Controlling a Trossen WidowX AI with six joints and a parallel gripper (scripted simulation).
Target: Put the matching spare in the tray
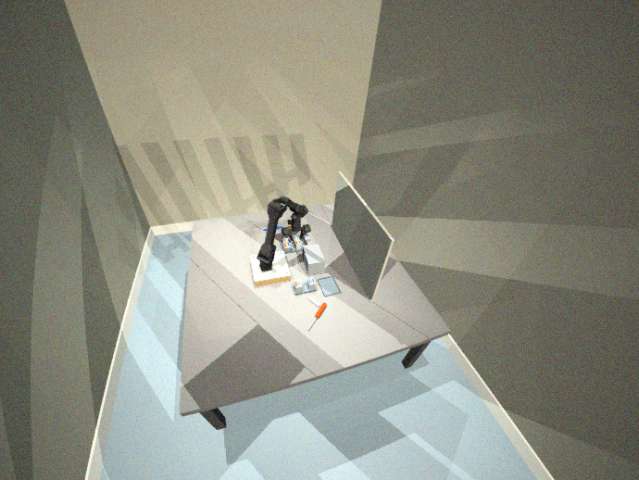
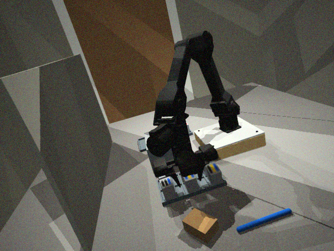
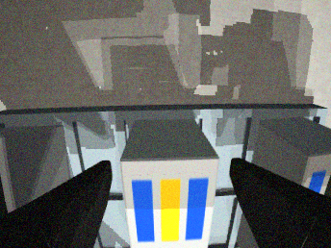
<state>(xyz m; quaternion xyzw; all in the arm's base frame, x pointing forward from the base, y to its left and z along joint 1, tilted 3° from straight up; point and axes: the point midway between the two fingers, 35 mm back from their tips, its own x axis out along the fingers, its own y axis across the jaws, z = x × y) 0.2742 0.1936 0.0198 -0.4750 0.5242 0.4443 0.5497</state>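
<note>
top: looking down steeply from high and far, taking in the whole table (image 1: 242, 356) | exterior: sitting low and near, facing the arm (image 2: 186, 81) | wrist: peering down between the fingers, very close | all sharing the parts rack (image 2: 192, 195)

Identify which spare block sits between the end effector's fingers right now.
The spare with blue, yellow, blue stripes, in the middle of its row. The end effector straddles it, open; the neighbours lie outside the fingers.
</note>
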